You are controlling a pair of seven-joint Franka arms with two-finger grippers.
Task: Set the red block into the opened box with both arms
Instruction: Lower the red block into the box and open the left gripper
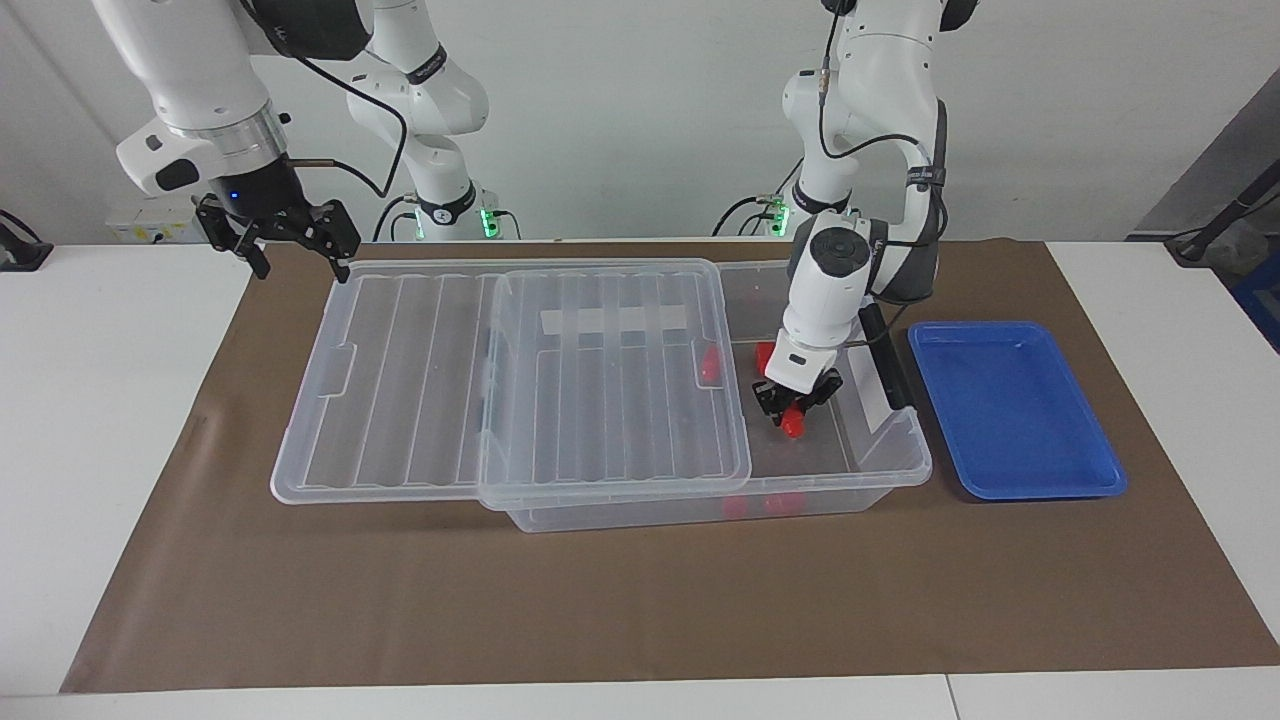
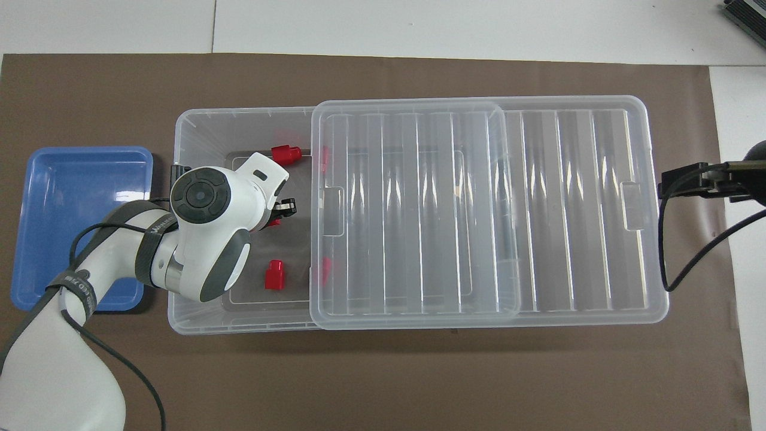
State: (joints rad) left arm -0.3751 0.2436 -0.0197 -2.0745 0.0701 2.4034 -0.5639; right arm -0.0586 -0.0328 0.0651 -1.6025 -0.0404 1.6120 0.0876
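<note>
The box (image 1: 900,470) (image 2: 185,126) is a clear bin, open at the left arm's end. Its ribbed lid (image 1: 420,380) (image 2: 419,209) is slid toward the right arm's end and overhangs there. My left gripper (image 1: 792,408) (image 2: 280,214) reaches down into the open part and is shut on a red block (image 1: 793,426) (image 2: 274,222), low above the box floor. Other red blocks (image 1: 765,355) (image 2: 285,154) (image 2: 275,275) lie on the floor inside. Raised over the table beside the lid's overhanging end, my right gripper (image 1: 302,270) (image 2: 688,182) is open and holds nothing.
A shallow blue tray (image 1: 1010,410) (image 2: 78,197) lies on the brown mat beside the box at the left arm's end. A black latch handle (image 1: 888,365) sits on the box's end wall. Two more red blocks (image 1: 760,503) show through the box's wall farthest from the robots.
</note>
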